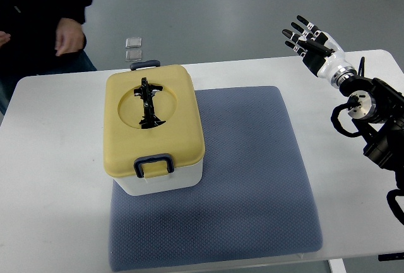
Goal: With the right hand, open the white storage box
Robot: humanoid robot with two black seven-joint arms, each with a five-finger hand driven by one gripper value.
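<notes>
Right hand (310, 40) spread open, storage box (153, 129) lidded, person (44, 14) cropped

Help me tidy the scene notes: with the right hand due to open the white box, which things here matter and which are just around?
Part of the job:
- box, white, yellow lid shut
- front latch
- right hand, raised, fingers spread, holding nothing

Just around:
- blue mat under the box
- table
- person standing behind
- two small packets on the floor
</notes>
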